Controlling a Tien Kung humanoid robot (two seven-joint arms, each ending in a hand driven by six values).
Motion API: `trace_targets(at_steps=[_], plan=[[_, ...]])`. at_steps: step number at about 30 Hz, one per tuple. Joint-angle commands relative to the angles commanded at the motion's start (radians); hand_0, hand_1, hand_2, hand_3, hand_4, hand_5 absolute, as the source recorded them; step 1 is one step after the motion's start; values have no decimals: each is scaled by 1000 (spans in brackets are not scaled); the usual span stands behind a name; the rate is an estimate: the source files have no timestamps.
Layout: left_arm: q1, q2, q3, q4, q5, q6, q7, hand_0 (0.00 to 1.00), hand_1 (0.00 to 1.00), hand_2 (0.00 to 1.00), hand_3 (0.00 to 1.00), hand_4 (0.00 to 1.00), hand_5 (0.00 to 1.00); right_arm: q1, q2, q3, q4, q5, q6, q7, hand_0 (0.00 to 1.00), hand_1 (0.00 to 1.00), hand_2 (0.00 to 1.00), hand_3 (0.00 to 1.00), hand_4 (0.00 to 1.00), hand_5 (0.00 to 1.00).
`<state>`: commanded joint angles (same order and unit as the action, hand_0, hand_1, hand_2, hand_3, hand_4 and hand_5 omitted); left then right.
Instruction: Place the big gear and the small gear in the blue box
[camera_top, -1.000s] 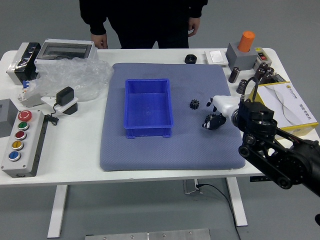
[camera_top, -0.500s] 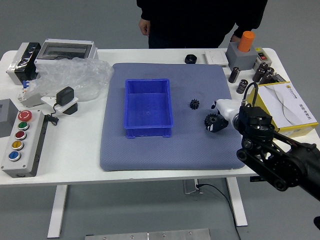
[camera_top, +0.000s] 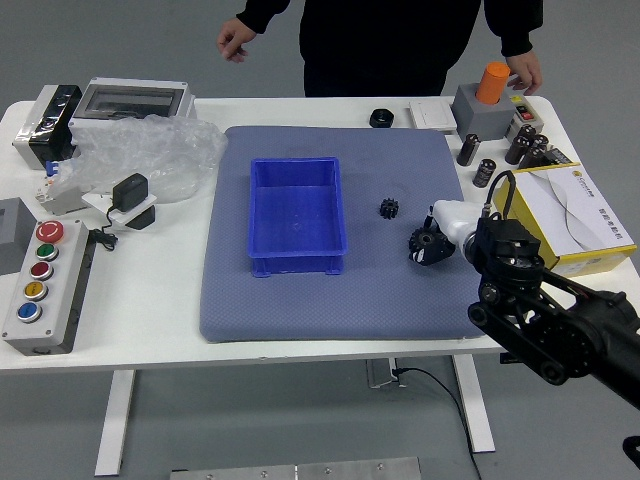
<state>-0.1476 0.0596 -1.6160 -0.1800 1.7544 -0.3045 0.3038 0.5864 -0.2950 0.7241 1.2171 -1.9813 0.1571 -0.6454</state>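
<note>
Big gear (camera_top: 429, 246) sits right of the blue box (camera_top: 298, 265), at the robot's right hand (camera_top: 457, 220); overlap hides the contact, so I cannot tell whether that hand grips it. Lifting on a partial hold could drop it. The small gear (camera_top: 389, 208) lies nearer the box, so a low carry leftward might knock it. Beyond the box, a person's hands (camera_top: 236, 38) hang well apart, touching neither gear.

On our left we see a control box (camera_top: 64, 310) with coloured buttons (camera_top: 34, 291) and, beyond it, crumpled clear plastic (camera_top: 170, 150). To our right, an orange cylinder (camera_top: 493, 82) stands on a grey block (camera_top: 480, 122), with a yellow box (camera_top: 592, 263) nearer us. Beyond the tabletop (camera_top: 150, 320) stands a person in black (camera_top: 385, 40).
</note>
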Motion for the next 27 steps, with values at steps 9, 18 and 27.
trace_targets(at_steps=[9, 18, 27], plan=[[0, -1, 1, 0, -1, 0, 0, 814, 799, 806, 837, 631, 280, -4, 7, -2, -6, -8, -40, 1, 626, 484, 531, 606, 803, 369], [2, -1, 2, 0, 0, 0, 0, 814, 799, 806, 837, 632, 281, -13, 12, -4, -17, -16, -75, 13, 623, 461, 490, 549, 766, 245], [2, 0, 1, 0, 2, -1, 0, 814, 799, 807, 837, 632, 282, -17, 14, -8, -28, -21, -107, 29, 597, 446, 466, 521, 805, 176]])
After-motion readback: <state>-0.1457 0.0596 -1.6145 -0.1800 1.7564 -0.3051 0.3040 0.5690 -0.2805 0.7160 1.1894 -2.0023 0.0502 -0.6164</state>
